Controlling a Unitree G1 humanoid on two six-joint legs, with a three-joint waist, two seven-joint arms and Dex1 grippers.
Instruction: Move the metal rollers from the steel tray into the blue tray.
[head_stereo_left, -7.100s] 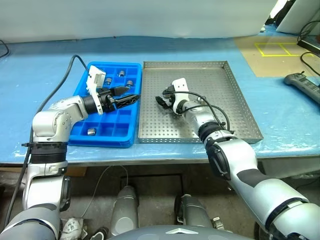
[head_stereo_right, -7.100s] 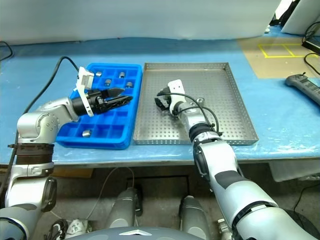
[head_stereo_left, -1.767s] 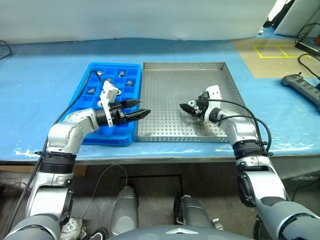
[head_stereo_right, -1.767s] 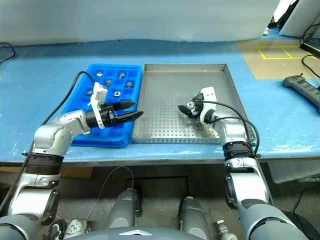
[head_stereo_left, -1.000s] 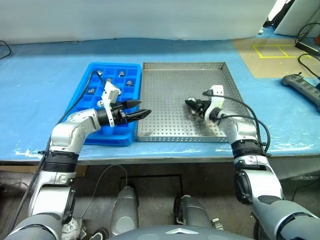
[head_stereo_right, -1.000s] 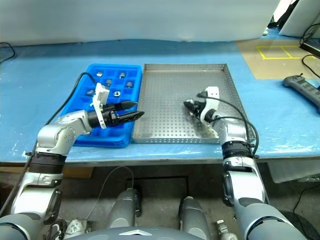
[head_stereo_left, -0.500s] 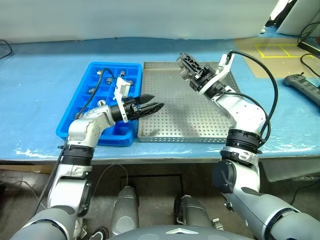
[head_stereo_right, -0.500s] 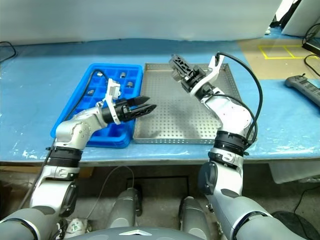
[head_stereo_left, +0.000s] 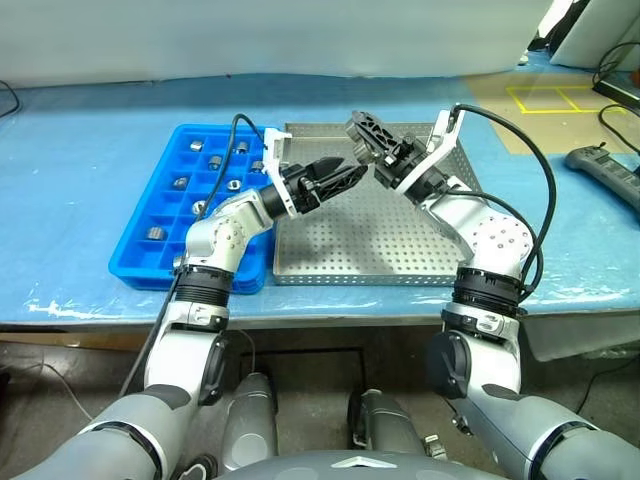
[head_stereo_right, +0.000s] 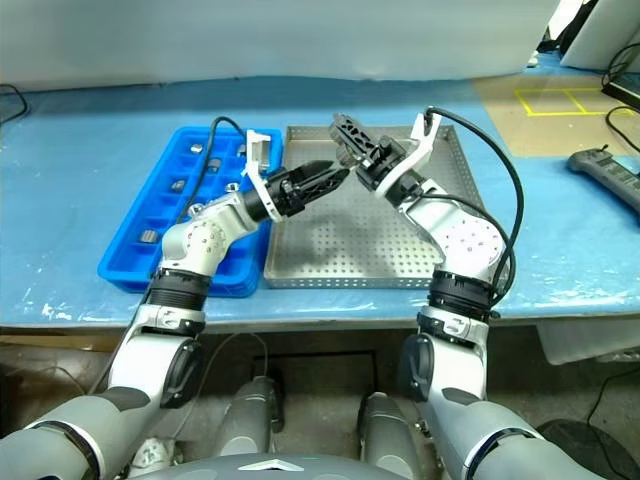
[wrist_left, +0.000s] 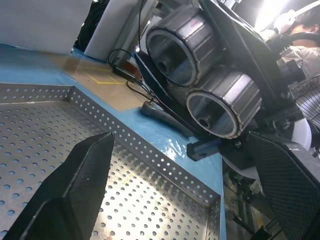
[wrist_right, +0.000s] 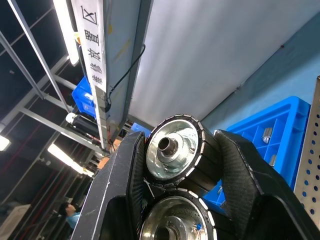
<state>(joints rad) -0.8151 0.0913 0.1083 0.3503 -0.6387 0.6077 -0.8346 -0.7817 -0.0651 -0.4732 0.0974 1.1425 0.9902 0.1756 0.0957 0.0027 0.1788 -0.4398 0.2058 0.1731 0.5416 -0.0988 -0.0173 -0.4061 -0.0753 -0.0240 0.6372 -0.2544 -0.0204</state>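
Note:
My right gripper (head_stereo_left: 360, 124) hangs raised over the far side of the steel tray (head_stereo_left: 400, 250), shut on two metal rollers (wrist_right: 172, 147) stacked between its fingers (wrist_right: 235, 180). In the left wrist view they show as two ribbed silver rollers (wrist_left: 182, 42) with central holes. My left gripper (head_stereo_left: 350, 171) is open and points at the right gripper from close by, its fingers (wrist_left: 75, 190) spread apart with nothing between them. The blue tray (head_stereo_left: 140, 262) lies left of the steel tray, and several rollers (head_stereo_left: 215, 160) sit in its compartments.
Both trays rest on a table under a blue cover (head_stereo_left: 80, 140). A black handheld controller (head_stereo_left: 605, 170) lies at the far right, with yellow tape marks (head_stereo_left: 550, 97) behind it. Cables loop above both arms.
My right gripper has risen off the steel tray's floor with the rollers and turned upward. My left gripper has swung right and up, from over the blue tray toward the right gripper.

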